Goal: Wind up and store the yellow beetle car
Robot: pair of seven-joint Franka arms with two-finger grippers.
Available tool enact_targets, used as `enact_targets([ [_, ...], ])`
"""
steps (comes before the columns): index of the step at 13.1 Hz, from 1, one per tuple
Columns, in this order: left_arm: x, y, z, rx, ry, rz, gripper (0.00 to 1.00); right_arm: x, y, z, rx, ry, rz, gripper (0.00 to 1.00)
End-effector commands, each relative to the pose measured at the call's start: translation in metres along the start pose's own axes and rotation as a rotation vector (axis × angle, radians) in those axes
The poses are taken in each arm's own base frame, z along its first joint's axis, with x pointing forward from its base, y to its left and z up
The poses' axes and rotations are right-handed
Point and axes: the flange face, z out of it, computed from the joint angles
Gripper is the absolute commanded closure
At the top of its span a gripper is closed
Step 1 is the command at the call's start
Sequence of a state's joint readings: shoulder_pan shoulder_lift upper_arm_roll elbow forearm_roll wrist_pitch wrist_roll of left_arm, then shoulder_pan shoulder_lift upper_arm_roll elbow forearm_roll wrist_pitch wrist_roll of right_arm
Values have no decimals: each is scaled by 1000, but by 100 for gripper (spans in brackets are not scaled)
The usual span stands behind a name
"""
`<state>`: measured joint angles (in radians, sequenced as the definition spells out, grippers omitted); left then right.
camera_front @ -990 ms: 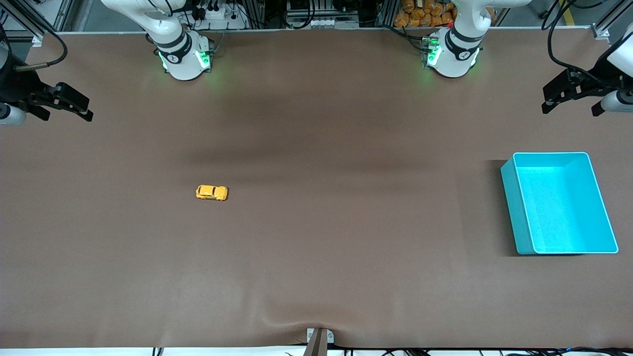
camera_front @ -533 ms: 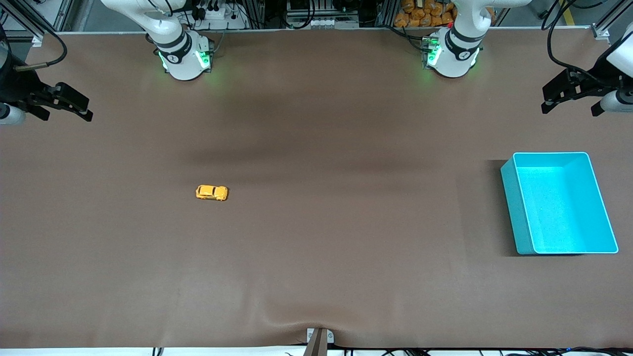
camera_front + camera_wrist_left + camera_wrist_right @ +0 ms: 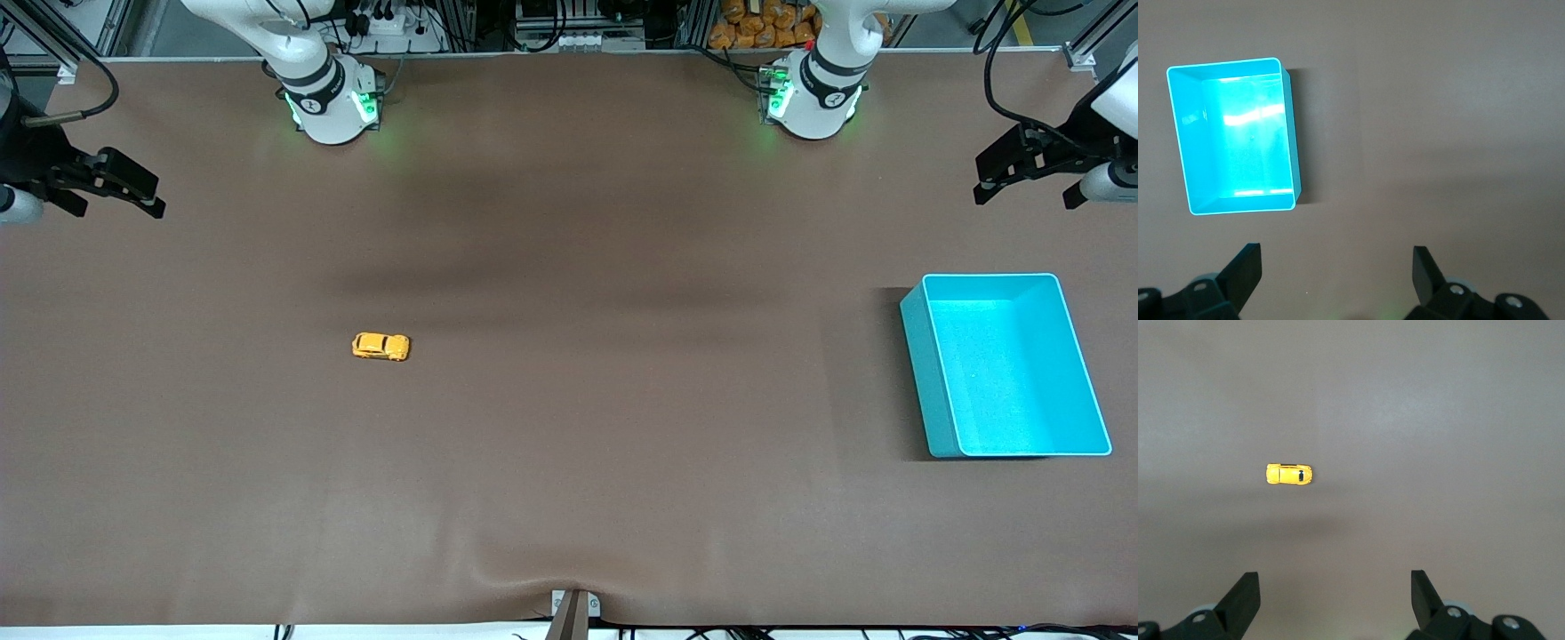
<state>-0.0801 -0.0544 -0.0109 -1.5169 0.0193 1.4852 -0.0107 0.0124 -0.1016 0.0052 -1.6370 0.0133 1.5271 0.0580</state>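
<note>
The yellow beetle car (image 3: 380, 346) stands alone on the brown table, toward the right arm's end; it also shows in the right wrist view (image 3: 1289, 474). The turquoise bin (image 3: 991, 277) stands empty toward the left arm's end, and also shows in the left wrist view (image 3: 1225, 62). My right gripper (image 3: 161, 199) is open and empty, held high over the table's right-arm end, well away from the car; its fingers frame bare table in its own view (image 3: 1334, 580). My left gripper (image 3: 980, 180) is open and empty, high over the left-arm end, and shows in its own view (image 3: 1336, 257).
The two arm bases (image 3: 331, 102) (image 3: 811, 98) stand along the table's edge farthest from the front camera. A small bracket (image 3: 573, 609) sits at the edge nearest the camera. The brown cloth has a slight wrinkle there.
</note>
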Motion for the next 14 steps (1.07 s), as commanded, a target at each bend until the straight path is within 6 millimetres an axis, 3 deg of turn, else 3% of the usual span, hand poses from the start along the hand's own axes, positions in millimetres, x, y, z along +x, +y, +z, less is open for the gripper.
enact_targets([
  [1,2,1,-4,-12,9,-16,0,2,1,-8,-1,8,4,0],
  [6,4,1,-5,-11,22,-17,0,1,-14,-9,0,8,-33,0],
  [9,5,1,-2,-11,17,-17,0,15,-30,15,-3,-32,-60,0],
  [14,8,-2,-3,-2,40,-20,0,23,-84,52,-8,-107,-157,0],
])
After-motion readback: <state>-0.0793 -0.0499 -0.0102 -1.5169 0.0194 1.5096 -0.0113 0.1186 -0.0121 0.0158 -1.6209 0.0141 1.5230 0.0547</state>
